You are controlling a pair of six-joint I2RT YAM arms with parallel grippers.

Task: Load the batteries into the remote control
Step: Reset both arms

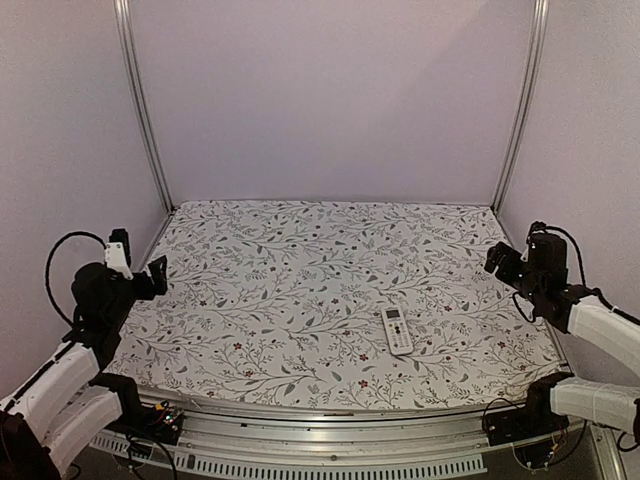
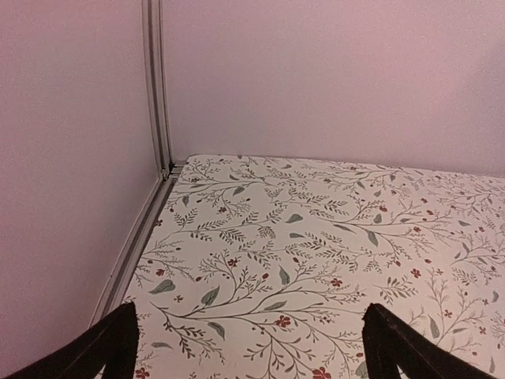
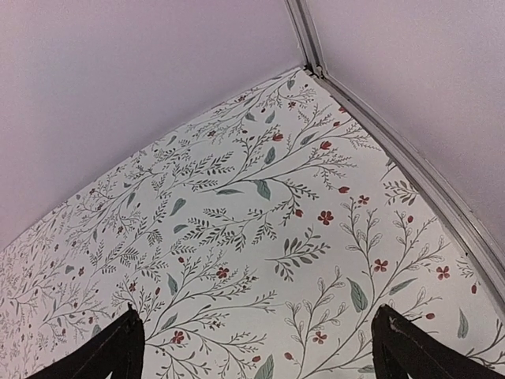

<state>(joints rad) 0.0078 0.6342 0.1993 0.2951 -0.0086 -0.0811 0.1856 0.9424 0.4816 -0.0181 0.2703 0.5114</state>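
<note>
Finding: remote control [image 1: 397,330] face-up on desk [image 1: 300,250], batteries unseen. Spread and empty: left fingers [image 2: 110,351], right fingers [image 3: 118,351], both well apart from remote control. Advise: flip it, verify recess first.

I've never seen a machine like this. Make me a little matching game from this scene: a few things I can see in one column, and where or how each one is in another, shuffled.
Things
1. remote control
2. left arm
3. right arm
4. table cover

Descriptions
A. raised by the table's right edge, jaws open and empty
B. white, lying buttons up, right of centre, toward the front
C. printed with leaves and small red flowers
D. raised by the table's left edge, jaws open and empty

Pairs: 1-B, 2-D, 3-A, 4-C
</note>
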